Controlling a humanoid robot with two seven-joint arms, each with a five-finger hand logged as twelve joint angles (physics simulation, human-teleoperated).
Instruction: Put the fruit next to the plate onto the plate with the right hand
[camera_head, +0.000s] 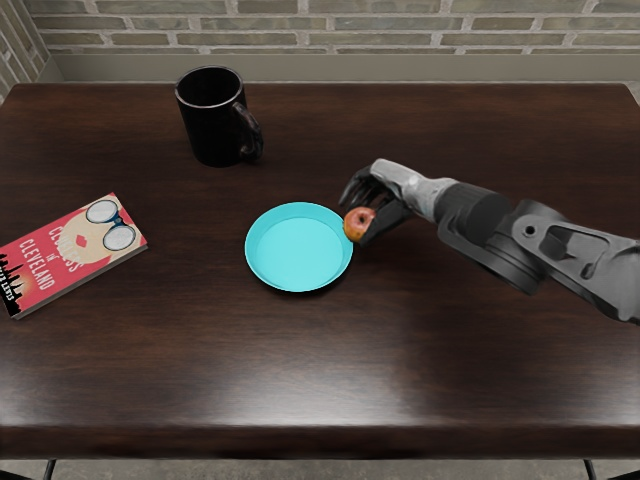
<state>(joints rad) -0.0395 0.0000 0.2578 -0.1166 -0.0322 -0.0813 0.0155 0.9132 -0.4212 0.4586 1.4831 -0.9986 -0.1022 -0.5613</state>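
Head view: grey jointed right hand (378, 203) clamped on small round reddish fruit (358, 224), at right rim of smooth turquoise circular plate (295, 250); glossy dark wood table (320, 370); black cylindrical mug (212, 118) well behind.

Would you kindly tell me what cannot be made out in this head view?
In the head view:
The fruit: its right side is hidden by the right hand gripping it; whether it is lifted is unclear.
The book: its lower left corner is cut off by the left edge.
The black mug: its inside is too dark to see.
The right arm: cut off by the right edge.
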